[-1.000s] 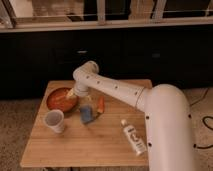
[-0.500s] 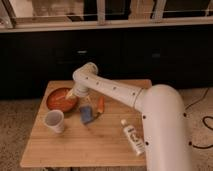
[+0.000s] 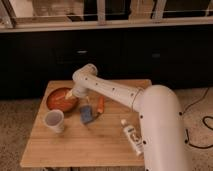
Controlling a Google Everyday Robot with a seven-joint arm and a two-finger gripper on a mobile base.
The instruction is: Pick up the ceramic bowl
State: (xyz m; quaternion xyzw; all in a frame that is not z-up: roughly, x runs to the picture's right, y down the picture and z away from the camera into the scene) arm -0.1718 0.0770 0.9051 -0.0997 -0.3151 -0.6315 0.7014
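Observation:
The ceramic bowl (image 3: 60, 99) is round, shallow and orange-red with a paler inside. It sits on the wooden table (image 3: 90, 145) at the back left. My white arm reaches from the right across the table. The gripper (image 3: 70, 94) is at the bowl's right rim, low over it. A small white cup (image 3: 54, 120) stands just in front of the bowl.
A blue object (image 3: 87, 115) and an orange carrot-like item (image 3: 100, 105) lie right of the bowl. A white bottle (image 3: 132, 136) lies near the right front. The table's edges run close around these. Dark cabinets stand behind.
The arm has shifted slightly; the gripper stays at the bowl's right rim. The bowl and the other objects have not moved.

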